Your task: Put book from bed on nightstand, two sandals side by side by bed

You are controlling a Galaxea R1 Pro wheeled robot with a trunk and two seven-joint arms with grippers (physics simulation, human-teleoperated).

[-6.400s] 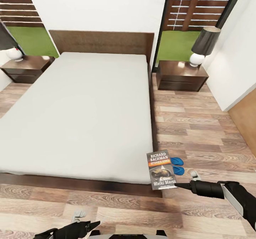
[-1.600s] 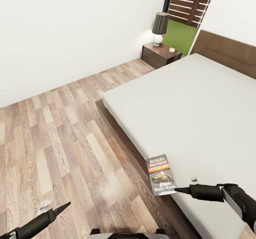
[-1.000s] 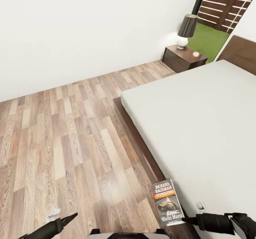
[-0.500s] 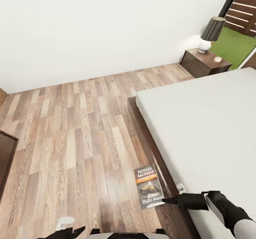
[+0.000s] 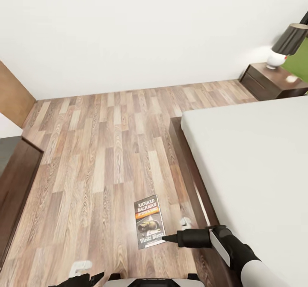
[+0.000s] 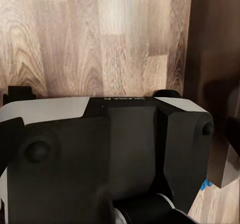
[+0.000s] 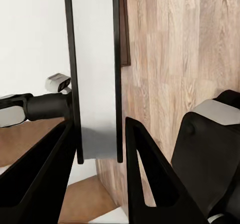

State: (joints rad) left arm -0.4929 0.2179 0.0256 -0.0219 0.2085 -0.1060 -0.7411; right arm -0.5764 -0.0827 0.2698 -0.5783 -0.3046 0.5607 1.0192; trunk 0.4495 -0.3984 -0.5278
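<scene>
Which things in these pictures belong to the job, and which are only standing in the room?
Belong to the job:
- book, held at its edge by the right gripper
- bed
- nightstand

Only standing there:
- lamp on the nightstand
- dark wooden furniture beside the floor

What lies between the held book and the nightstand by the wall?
In the head view, bare wood-plank floor and the bed's near corner lie between the book, held by the right gripper, and the nightstand.
</scene>
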